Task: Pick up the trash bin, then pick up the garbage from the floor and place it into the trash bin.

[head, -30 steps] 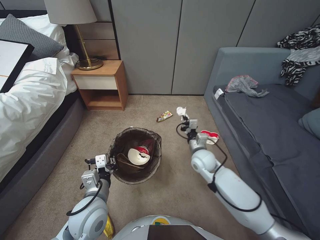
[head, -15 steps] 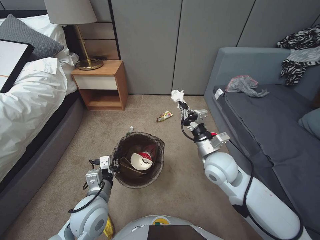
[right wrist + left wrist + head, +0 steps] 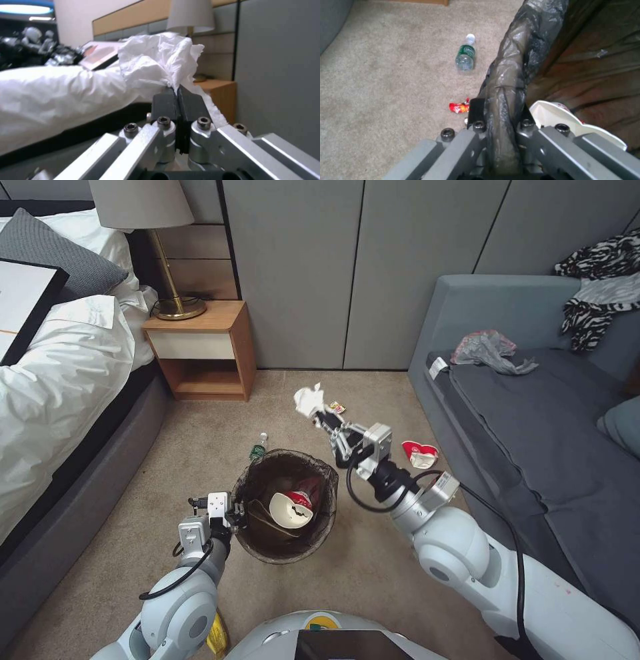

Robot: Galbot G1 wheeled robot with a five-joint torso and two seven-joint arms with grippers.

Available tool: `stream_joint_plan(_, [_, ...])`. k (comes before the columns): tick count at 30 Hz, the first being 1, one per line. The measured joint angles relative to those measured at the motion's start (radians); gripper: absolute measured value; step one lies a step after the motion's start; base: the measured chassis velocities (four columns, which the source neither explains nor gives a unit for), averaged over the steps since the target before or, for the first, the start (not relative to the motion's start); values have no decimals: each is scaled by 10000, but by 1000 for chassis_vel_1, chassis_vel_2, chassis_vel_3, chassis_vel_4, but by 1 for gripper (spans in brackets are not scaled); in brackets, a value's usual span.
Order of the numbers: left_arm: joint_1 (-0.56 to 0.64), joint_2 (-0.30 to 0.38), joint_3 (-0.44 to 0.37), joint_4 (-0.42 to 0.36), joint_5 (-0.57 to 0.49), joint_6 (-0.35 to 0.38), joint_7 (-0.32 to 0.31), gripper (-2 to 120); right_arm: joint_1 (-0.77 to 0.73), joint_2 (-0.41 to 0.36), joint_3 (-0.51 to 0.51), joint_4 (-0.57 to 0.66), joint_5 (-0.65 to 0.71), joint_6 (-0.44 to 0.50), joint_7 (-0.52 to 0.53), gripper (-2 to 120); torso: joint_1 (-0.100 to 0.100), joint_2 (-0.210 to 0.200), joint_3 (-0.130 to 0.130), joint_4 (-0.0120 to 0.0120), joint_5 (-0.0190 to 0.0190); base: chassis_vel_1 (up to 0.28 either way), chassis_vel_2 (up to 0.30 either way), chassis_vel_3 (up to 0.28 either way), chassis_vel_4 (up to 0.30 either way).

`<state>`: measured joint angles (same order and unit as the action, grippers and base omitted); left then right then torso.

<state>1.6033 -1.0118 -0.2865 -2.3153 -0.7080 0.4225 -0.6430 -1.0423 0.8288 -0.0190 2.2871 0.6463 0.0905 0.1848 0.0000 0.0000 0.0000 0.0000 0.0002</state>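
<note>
From the head view the trash bin (image 3: 285,507) hangs off the carpet (image 3: 200,447) in front of the robot, its dark bag liner (image 3: 313,463) folded over the rim, and the left gripper (image 3: 235,511) is clamped on that rim at the bin's left side; the left wrist view brings this close, showing the dark fingers (image 3: 476,110) pinched tight on either side of the liner-wrapped rim (image 3: 506,100), one outside and one inside the bin; that same close view shows a white cup (image 3: 573,122) lying within the bin, which the head view shows as a red-and-white paper cup (image 3: 291,508) resting on the liner; the right gripper (image 3: 319,415) is raised beyond the bin's far right rim, and its pincer is closed on a crumpled white tissue (image 3: 308,399); the right wrist view confirms it, the two black pads (image 3: 165,103) pressed together with almost no gap and the tissue (image 3: 156,60) bunched above them; on the floor the left wrist view picks out a small plastic bottle (image 3: 465,53) with a green label and a tiny red wrapper (image 3: 458,108) just beside the bin; the head view shows that bottle (image 3: 258,448) near the bin's far left rim, a colourful snack wrapper (image 3: 337,407) close behind the right gripper, and a flattened red-and-white cup (image 3: 420,454) near the sofa (image 3: 533,420).
</note>
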Motion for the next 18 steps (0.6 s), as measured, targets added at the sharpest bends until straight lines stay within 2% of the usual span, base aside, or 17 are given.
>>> stream_joint_plan(6, [-141,38,117,-20,-81,156,37,0,-150,-1111,-1011,336,-208,23,-678,0,0,0,0,1,-2,0,0,0,0])
stream_joint_plan(7, [-141,38,117,-20,-81,156,37,0,-150,-1111,-1011,336,-208,23,-678,0,0,0,0,1,-2,0,0,0,0])
stream_joint_plan(10, [-255,29,126,-62,-87,163,35,0,-196,-1723,-1967,246,-530,22,-853,0,0,0,0,-1,-2,0,0,0,0])
stream_joint_plan(18, [-249,-23,73,-182,-87,157,15,0,291,-1684,-3204,-344,-805,20,-833,0,0,0,0,1,-2,0,0,0,0])
